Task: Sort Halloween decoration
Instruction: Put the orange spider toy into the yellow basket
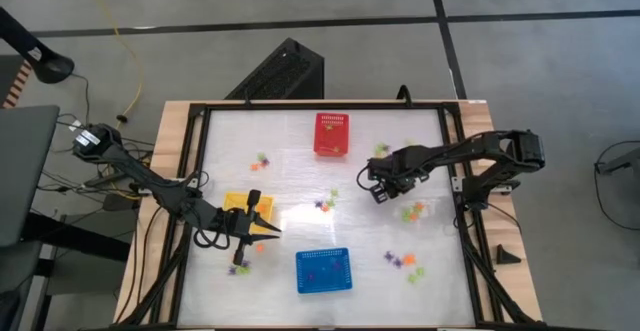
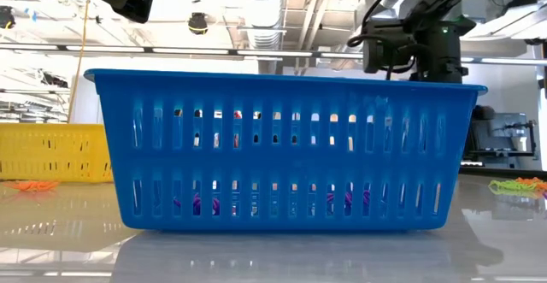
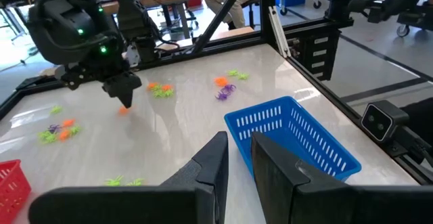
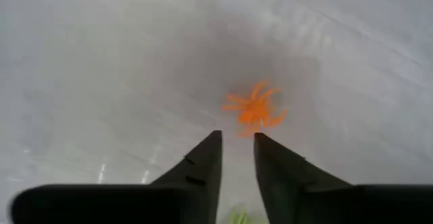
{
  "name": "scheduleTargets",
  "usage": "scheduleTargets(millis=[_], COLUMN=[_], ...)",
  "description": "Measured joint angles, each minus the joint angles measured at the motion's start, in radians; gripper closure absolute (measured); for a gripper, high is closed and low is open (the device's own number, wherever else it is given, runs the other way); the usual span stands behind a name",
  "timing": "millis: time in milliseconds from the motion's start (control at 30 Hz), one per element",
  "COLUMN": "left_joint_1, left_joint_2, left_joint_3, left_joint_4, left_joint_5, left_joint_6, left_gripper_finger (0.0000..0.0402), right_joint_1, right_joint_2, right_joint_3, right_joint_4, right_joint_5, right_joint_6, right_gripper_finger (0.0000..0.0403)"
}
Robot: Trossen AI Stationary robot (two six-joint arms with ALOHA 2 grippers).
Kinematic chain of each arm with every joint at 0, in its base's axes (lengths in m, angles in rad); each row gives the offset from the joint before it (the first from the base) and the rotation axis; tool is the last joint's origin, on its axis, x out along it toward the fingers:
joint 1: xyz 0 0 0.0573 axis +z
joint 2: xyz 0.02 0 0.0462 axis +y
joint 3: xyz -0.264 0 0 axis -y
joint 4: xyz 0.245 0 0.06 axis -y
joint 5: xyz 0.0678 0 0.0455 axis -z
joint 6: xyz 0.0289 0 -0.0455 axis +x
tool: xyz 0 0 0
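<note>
blue basket (image 2: 282, 155): purple trinkets (image 2: 195, 203) inside (few) | yellow basket (image 2: 51, 153): unclear

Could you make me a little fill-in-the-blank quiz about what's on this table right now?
1. The basket nearest the table's front edge is ____.
2. The trinket just beyond the right gripper is coloured ____.
3. The left gripper hangs beside the ____ basket.
4. The red basket sits toward the table's ____ edge.

Missing words: blue; orange; yellow; far
</note>
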Motion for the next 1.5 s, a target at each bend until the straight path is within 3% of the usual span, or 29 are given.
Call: scheduleTargets(millis=[200,433,600,967,1500], left_joint_1=[0.000,0.000,0.000,0.000,0.000], left_joint_2=[0.000,0.000,0.000,0.000,0.000], left_joint_3=[0.000,0.000,0.000,0.000,0.000], left_joint_4=[0.000,0.002,0.003,0.003,0.001], left_joint_5=[0.000,0.000,0.000,-0.001,-0.002], left_joint_6=[0.000,-0.005,-0.005,-0.005,-0.005], left_gripper_finger=[0.0347,0.0347,0.0347,0.0347,0.0347], right_joint_1=[0.034,0.033,0.025,0.023,0.030], right_joint_2=[0.002,0.009,0.008,0.008,0.009], right_joint_3=[0.001,-0.042,-0.064,-0.066,0.016], right_joint_4=[-0.002,0.045,0.054,0.079,0.072], right_joint_5=[0.019,0.036,0.079,0.110,0.128], right_joint_6=[0.003,0.010,0.003,-0.028,-0.083], right_gripper_finger=[0.0216,0.0210,0.0244,0.0381,0.0383])
